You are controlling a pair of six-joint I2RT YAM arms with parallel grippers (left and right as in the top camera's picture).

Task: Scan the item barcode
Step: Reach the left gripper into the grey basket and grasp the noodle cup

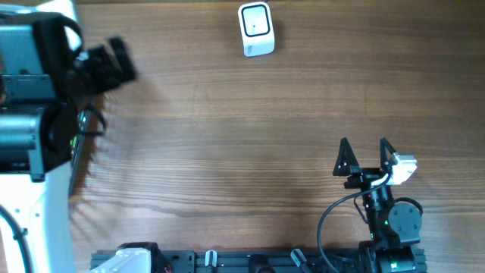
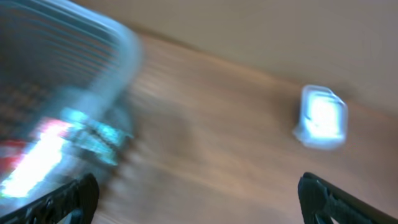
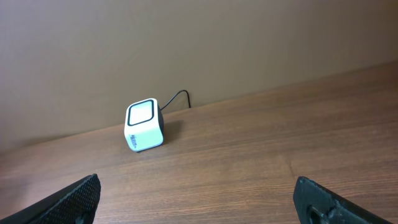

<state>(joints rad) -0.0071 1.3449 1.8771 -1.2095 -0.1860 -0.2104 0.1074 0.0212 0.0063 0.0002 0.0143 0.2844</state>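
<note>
I am at the very start: nothing is picked up yet, so the step in hand is fetching an item. The left gripper [image 2: 198,198] stands wide, its 2 fingers at the lower corners of the left wrist view with only bare table [image 1: 227,152] between them. The right gripper [image 1: 364,144], at the lower right of the overhead frame, is just as wide and holds nothing.

The scanner [image 1: 255,29], a small white cube with its window facing up and forward, sits at the top centre of the overhead frame, well apart from both arms. Its cable [image 3: 177,96] runs off behind it in the right wrist view.

The left wrist picture is smeared, but at its left edge I make out a grey, slotted bin [image 2: 118,34] with something red, white and teal inside, which I take to be the item [image 2: 43,155]. I cannot tell what it is or where its barcode lies. In the overhead frame the bin is mostly hidden; the left arm fills the upper left corner.

Next, I judge, the left gripper needs to drop into the bin, close on 1 item, and carry it toward the scanner window with the barcode turned to face it. The blur means I want a steadier view before committing.
</note>
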